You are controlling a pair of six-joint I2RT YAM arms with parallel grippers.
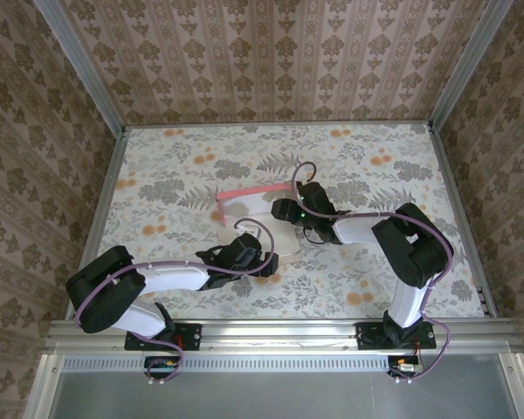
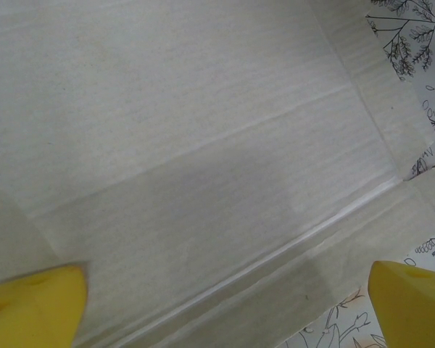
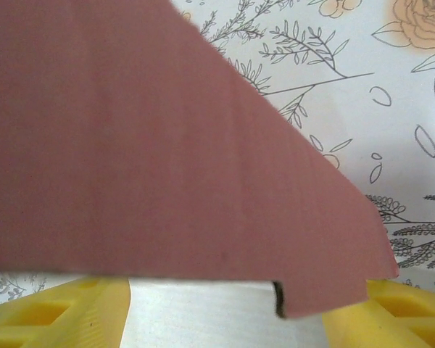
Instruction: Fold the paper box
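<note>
The paper box (image 1: 243, 206) lies partly folded at the table's middle, with a pink wall raised along its far side and the pale inner side facing up. My left gripper (image 1: 264, 262) is at its near edge. In the left wrist view the whitish creased card (image 2: 203, 145) spreads under my left gripper (image 2: 221, 308), whose yellow fingertips (image 2: 32, 304) stand wide open. My right gripper (image 1: 282, 209) is at the box's right side. There a pink flap (image 3: 145, 138) hangs just ahead of my right gripper (image 3: 225, 319). A whitish panel (image 3: 203, 315) spans the gap between its spread fingers (image 3: 58, 312); I cannot tell whether they touch it.
The floral tablecloth (image 1: 375, 157) runs out on all sides of the box. Patterned walls and metal rails (image 1: 105, 201) close the table at left, right and back. Both arms reach in from the near edge, their cables looping above them.
</note>
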